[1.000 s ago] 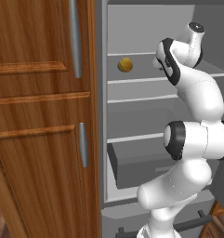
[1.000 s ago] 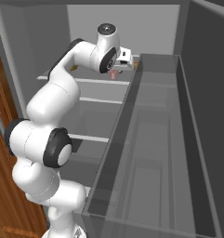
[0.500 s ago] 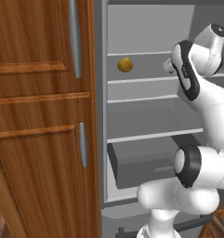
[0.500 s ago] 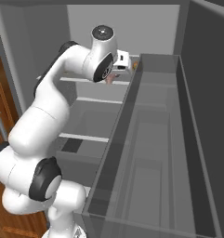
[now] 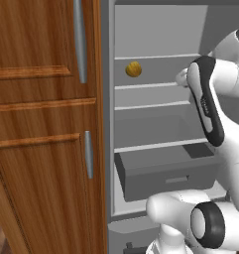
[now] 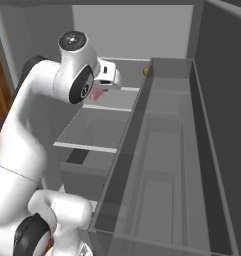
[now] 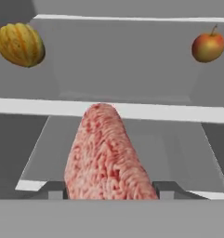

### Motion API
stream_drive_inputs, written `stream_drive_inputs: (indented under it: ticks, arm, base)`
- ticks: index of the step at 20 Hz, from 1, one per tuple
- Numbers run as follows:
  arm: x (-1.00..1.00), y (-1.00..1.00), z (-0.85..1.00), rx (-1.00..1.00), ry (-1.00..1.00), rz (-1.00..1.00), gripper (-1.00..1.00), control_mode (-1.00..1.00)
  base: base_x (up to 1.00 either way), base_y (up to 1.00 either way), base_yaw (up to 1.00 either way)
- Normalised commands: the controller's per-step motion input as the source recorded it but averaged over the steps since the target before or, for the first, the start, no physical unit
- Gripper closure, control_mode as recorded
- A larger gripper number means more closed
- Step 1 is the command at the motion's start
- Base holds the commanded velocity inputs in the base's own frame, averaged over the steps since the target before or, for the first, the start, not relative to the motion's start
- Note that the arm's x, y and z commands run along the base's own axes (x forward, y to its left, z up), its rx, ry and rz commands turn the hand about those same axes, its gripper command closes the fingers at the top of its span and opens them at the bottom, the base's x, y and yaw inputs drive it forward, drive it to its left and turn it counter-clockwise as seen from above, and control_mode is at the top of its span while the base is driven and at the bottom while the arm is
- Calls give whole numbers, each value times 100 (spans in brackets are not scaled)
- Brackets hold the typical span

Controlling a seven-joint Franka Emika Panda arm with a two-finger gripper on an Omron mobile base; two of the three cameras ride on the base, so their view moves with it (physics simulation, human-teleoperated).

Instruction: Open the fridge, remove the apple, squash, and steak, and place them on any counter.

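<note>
Pinkish steak (image 7: 106, 155) sat clamped in gripper (image 7: 104, 190) in front of fridge (image 5: 160, 124) shelf; squash (image 7: 20, 44) far left, apple (image 7: 208, 46) far right; best w/draw level, clear of shelf edge.

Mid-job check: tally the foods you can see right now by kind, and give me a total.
Squash: 1, on the fridge shelf
Apple: 1, on the same shelf
Steak: 1, between the gripper fingers
Total: 3
</note>
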Motion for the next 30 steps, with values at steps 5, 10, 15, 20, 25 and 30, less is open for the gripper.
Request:
stream_drive_inputs:
  ticks: [5,10,15,20,25,30]
  arm:
    - [-100,59,1,0,0,-19,100,-100]
    - [-84,40,3,0,1,-16,100,-100]
    - [-51,8,10,0,3,-4,100,-100]
    - [-19,0,0,0,0,0,100,-100]
    - [-42,0,-3,0,3,6,100,-100]
    - [-17,0,-3,0,0,1,100,100]
  base:
    - [0,0,0]
    - [0,0,0]
    - [0,0,0]
    - [0,0,0]
    - [0,0,0]
    - [0,0,0]
